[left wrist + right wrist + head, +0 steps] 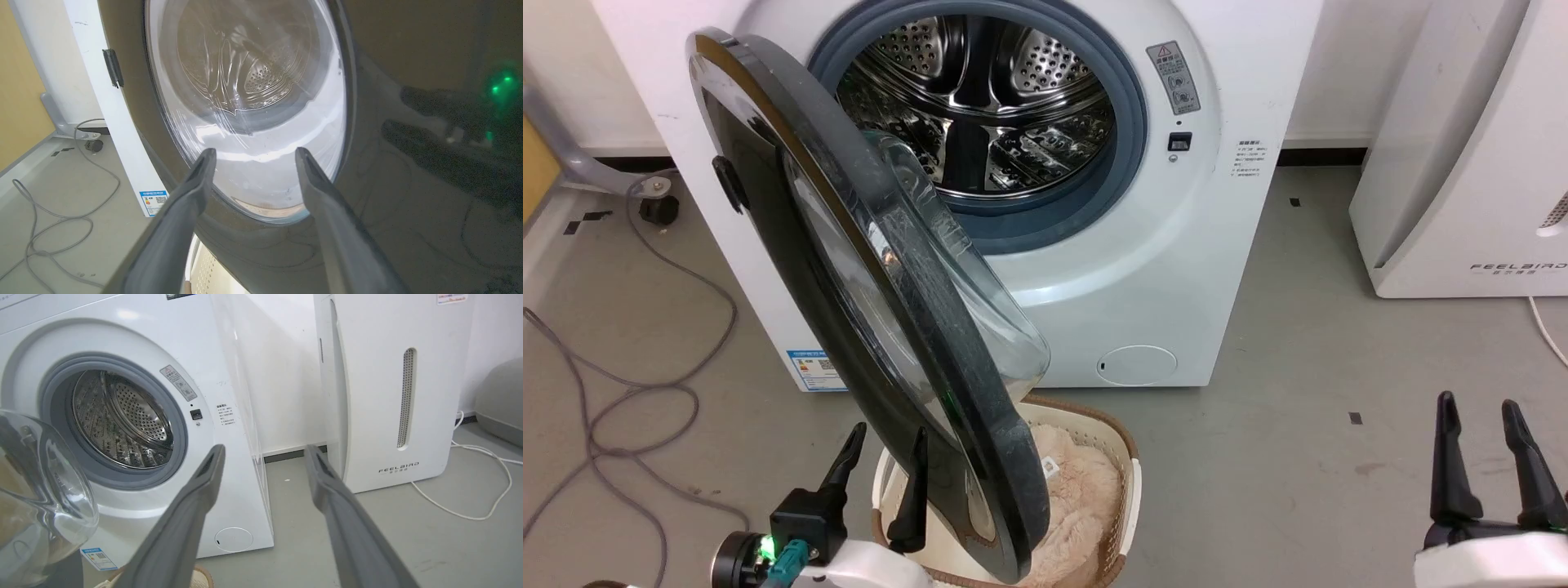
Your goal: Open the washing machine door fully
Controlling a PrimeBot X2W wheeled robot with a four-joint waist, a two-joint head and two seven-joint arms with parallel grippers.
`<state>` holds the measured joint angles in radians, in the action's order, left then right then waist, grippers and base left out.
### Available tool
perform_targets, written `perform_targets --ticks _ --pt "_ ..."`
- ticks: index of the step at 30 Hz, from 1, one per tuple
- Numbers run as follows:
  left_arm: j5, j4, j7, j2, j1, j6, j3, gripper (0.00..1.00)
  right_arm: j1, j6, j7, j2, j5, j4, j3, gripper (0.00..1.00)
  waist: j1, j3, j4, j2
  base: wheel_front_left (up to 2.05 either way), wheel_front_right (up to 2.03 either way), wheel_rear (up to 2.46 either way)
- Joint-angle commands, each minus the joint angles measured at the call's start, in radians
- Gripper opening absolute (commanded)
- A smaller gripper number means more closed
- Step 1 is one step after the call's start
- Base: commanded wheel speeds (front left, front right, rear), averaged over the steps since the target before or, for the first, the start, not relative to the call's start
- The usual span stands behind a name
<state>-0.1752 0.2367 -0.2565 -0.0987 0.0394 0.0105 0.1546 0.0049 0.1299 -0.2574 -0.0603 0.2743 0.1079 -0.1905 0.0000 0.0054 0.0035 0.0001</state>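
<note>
The washing machine door, a rigid, slippery, probably heavy glass-and-gloss disc, stands half-open over a laundry basket, best pushed at its outer rim, while left end effector and right end effector gape empty.

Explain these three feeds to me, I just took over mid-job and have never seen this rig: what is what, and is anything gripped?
The wide picture is from the robot's head, looking down. The washing machine stands ahead, its washing machine door swung partly open over a laundry basket on the floor. The left gripper sits at the lower left beside the door's edge; the right gripper at the lower right. The other two pictures come from wrist cameras, looking along each gripper's fingers: left faces the door's glass, right faces the drum and a white FEELBIRD appliance. Both grippers are open, holding nothing.
</note>
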Motion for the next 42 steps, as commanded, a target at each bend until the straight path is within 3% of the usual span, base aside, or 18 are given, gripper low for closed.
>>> perform_targets --ticks 1,3,8,19,21,33,42 --pt "-0.004 0.000 -0.005 -0.005 -0.003 -0.005 -0.001 1.00 0.021 0.001 -0.004 0.005 -0.021 -0.014 -0.002 1.00 0.0000 0.001 0.000 -0.0001 0.00 0.00 0.00" --pt "-0.006 0.000 -0.005 -0.006 -0.001 -0.006 -0.003 1.00 0.047 0.001 0.003 0.009 -0.107 -0.070 0.011 1.00 0.0000 0.002 0.000 -0.0001 0.00 0.00 0.00" --pt "-0.008 -0.001 -0.005 -0.009 0.001 -0.010 -0.005 1.00 0.105 0.001 0.050 0.010 -0.182 -0.129 0.071 1.00 0.0000 0.004 -0.002 -0.0001 0.00 0.00 0.00" --pt "-0.004 -0.002 -0.005 -0.018 -0.002 -0.015 0.001 1.00 0.110 0.001 0.068 0.010 -0.186 -0.097 0.104 1.00 0.0000 0.006 -0.008 -0.0001 0.00 0.00 0.00" --pt "-0.007 0.001 -0.005 -0.019 -0.001 -0.016 0.002 0.00 0.106 0.001 0.067 0.010 -0.183 -0.092 0.106 1.00 0.0000 0.006 -0.008 -0.0001 0.00 0.00 0.00" --pt "0.006 -0.041 -0.004 -0.035 0.006 -0.055 -0.008 0.00 0.105 0.001 0.068 0.010 -0.189 -0.077 0.105 1.00 0.0000 -0.001 0.001 -0.0001 0.00 0.00 0.00" --pt "0.035 -0.242 0.022 -0.069 0.039 -0.092 -0.023 0.00 0.101 0.001 0.065 0.010 -0.184 -0.072 0.103 1.00 0.0000 0.007 0.007 -0.0001 0.00 0.00 0.00"
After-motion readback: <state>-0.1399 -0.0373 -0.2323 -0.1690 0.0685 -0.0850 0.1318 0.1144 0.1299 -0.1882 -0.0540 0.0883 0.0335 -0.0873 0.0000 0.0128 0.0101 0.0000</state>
